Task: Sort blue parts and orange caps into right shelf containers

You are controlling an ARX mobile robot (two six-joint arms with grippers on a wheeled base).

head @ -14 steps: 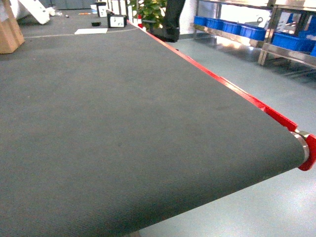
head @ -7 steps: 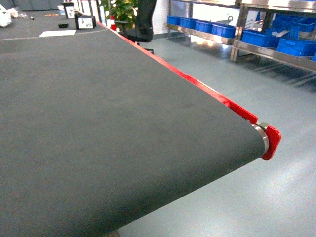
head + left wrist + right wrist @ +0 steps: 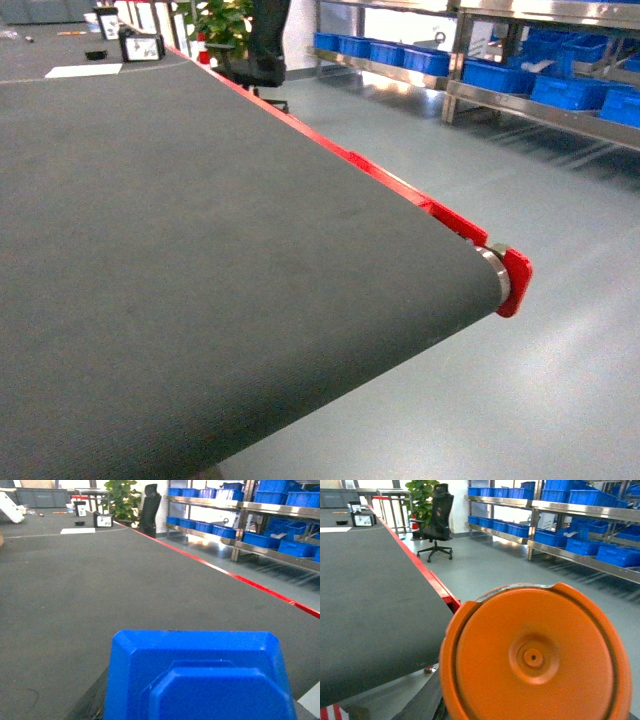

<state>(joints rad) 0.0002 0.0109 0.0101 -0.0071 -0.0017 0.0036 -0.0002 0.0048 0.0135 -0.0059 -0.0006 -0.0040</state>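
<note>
Left wrist view: we carry a blue part (image 3: 200, 677), rigid, light; right shows an orange cap (image 3: 535, 660), slick; claw fingers unseen, grip cannot be told.

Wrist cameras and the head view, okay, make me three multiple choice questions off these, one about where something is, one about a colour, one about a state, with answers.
1. Where does the black office chair stand?
A. On the dark belt
B. On the floor beside the belt's red edge, near the plant
C. On a shelf rail

2. What colour is the part filling the bottom of the right wrist view?
A. Orange
B. Green
C. White

3. How does the stretch of belt in the head view look?
A. Piled with parts
B. Bare near the roller end, with small items only at the far end
C. Covered by a cloth

Answers:
1 B: its wheeled base sits on the grey floor next to the plant.
2 A: the orange cap fills it.
3 B: the dark belt shows nothing up to its roller end.
</note>
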